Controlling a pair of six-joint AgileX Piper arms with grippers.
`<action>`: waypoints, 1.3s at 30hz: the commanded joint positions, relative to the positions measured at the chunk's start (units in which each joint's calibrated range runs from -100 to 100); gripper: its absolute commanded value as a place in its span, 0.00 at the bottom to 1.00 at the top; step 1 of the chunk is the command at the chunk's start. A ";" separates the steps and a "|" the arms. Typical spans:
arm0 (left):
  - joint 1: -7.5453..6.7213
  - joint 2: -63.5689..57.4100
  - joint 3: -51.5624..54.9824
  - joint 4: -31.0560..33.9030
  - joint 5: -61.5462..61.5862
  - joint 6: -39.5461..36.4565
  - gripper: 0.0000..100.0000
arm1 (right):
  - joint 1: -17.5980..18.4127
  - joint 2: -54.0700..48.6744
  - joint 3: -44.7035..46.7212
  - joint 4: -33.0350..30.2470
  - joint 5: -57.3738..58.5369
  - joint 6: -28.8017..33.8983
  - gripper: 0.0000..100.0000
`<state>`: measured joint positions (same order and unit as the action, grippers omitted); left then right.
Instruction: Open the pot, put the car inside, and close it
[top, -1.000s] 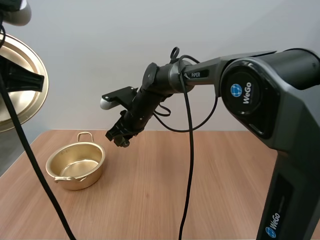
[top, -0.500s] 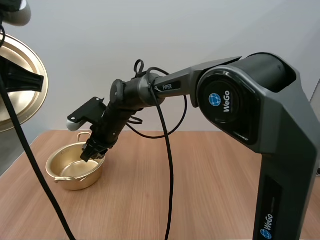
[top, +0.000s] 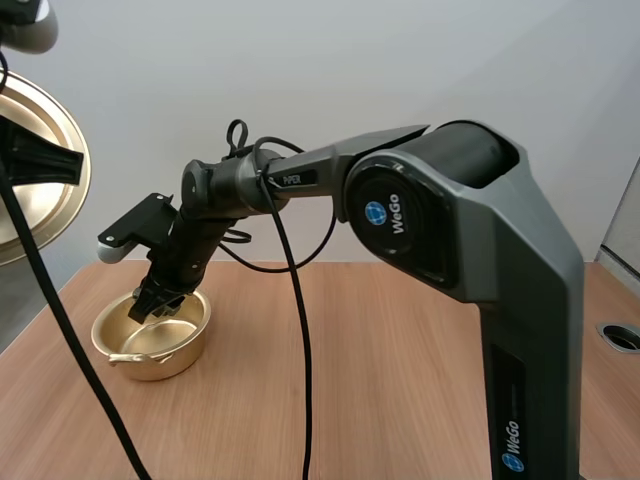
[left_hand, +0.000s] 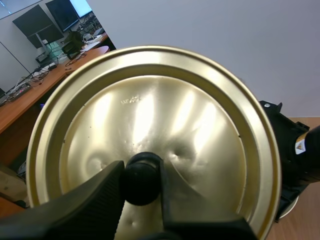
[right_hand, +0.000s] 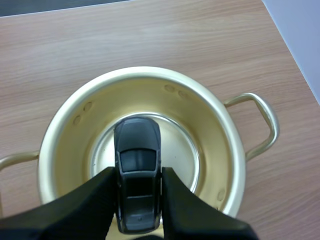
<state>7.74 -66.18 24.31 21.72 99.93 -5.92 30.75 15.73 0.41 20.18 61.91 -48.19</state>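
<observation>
My right gripper (right_hand: 138, 192) pinches the glossy black car (right_hand: 137, 155) over the round, brass-coloured pot (right_hand: 150, 73), clear of its rim all round. My left gripper (left_hand: 142, 187) clamps the black knob (left_hand: 142, 172) of the shiny lid (left_hand: 165, 110), high above the wooden table (top: 380, 380).

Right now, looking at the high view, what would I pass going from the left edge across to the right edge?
lid → pot → right arm's shoulder → round hole in the table
</observation>
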 joint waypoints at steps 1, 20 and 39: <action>0.06 -0.01 0.04 -0.17 0.07 0.01 0.00 | 0.00 2.72 -4.96 0.08 2.52 0.04 0.00; 0.44 -0.01 0.04 -0.88 0.07 0.01 0.00 | 0.00 12.90 -10.51 -1.89 6.45 1.20 0.00; 0.44 -0.01 0.04 -0.88 0.07 0.31 0.00 | 0.00 12.90 -10.51 -5.91 3.21 6.10 1.00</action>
<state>8.16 -66.18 24.31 20.83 99.93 -5.79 30.75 28.59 -10.09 14.29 65.15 -42.00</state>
